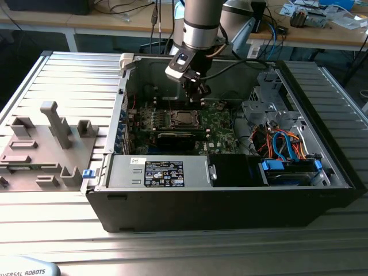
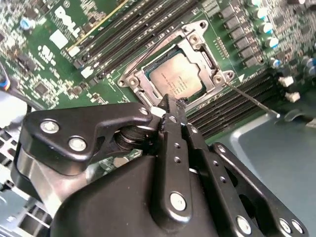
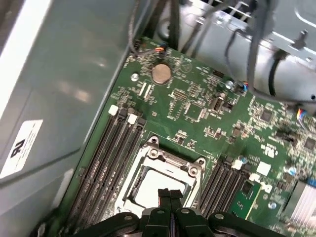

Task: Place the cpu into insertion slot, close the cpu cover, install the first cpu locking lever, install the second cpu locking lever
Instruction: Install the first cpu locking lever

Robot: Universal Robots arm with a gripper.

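CPU (image 2: 175, 81) lies silvery and flat inside the insertion slot (image 2: 134, 78), just above the centre of the second wrist view, with the metal cover frame (image 2: 207, 57) closed around its edges; in the first wrist view the same plate (image 3: 155, 185) sits low in the frame, just above the fingertips. The gripper (image 2: 170, 106) hangs right over the socket with its two black fingers (image 2: 174, 126) pressed together, nothing between them, the tips seemingly at or very near the cover's rim. In the exterior view the gripper (image 1: 195, 92) is upper centre, down inside the open computer case (image 1: 230, 207) above the green motherboard (image 1: 221, 129). A thin locking lever (image 2: 249, 101) stands out from the socket toward the right of the second wrist view and looks unlatched, so the locking work seems unfinished. The risk from here is that closed tips pushing off line could slide from the narrow rim onto the plate or the board, or press a cover that is not seated square and strain the socket beneath. The second wrist view shows the lever and the tips against the frame, while the first wrist view instead shows the memory slots (image 3: 111, 153) flanking the socket and a coin battery (image 3: 161, 73) near the top centre; the exterior view alone gives the case's drive cables (image 1: 282, 144) at its right
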